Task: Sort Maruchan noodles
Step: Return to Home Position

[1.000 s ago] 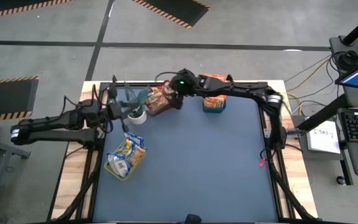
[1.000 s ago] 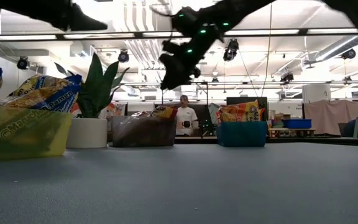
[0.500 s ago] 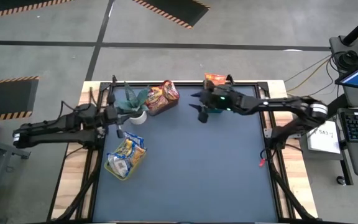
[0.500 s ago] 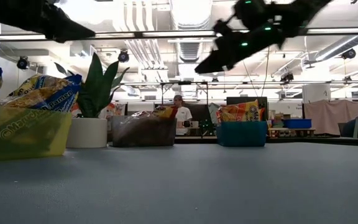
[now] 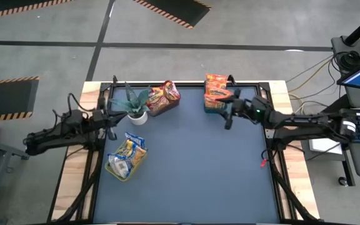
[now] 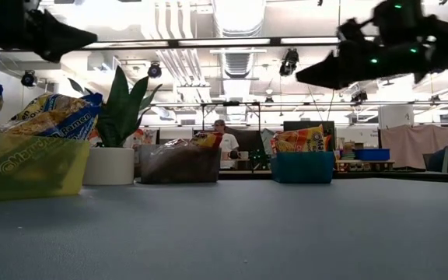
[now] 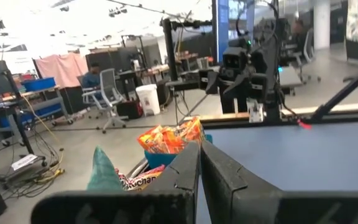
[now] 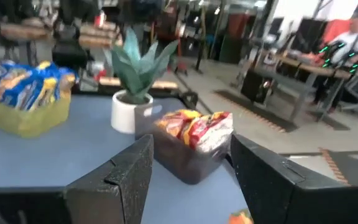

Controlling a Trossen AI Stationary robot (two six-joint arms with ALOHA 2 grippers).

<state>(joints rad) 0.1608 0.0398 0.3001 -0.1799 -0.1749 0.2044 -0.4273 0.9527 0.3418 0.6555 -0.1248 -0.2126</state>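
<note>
- On the worktop (image 5: 192, 169), Maruchan noodles (image 5: 161, 95) fill the black bin (image 5: 155, 109), blue bin (image 5: 214, 107) and yellow bin (image 5: 119, 170).
- Left pincer (image 7: 199, 152), near the plant (image 5: 132, 100): closed, empty.
- Right pincer (image 8: 191, 149), just beside the blue bin: half open, empty.

In your low view the left claw (image 6: 84, 35) is only a dark shape, cropped by the top edge, and the yellow bin (image 6: 22, 167) runs off the left edge. From above, the packets (image 5: 127, 155) in that bin are too small for you to count. In the left wrist view, that arm's own fingers (image 7: 185, 177) hide most of a red packet (image 7: 135, 182). The right wrist picture's edge clips an orange packet (image 8: 238, 218).
</note>
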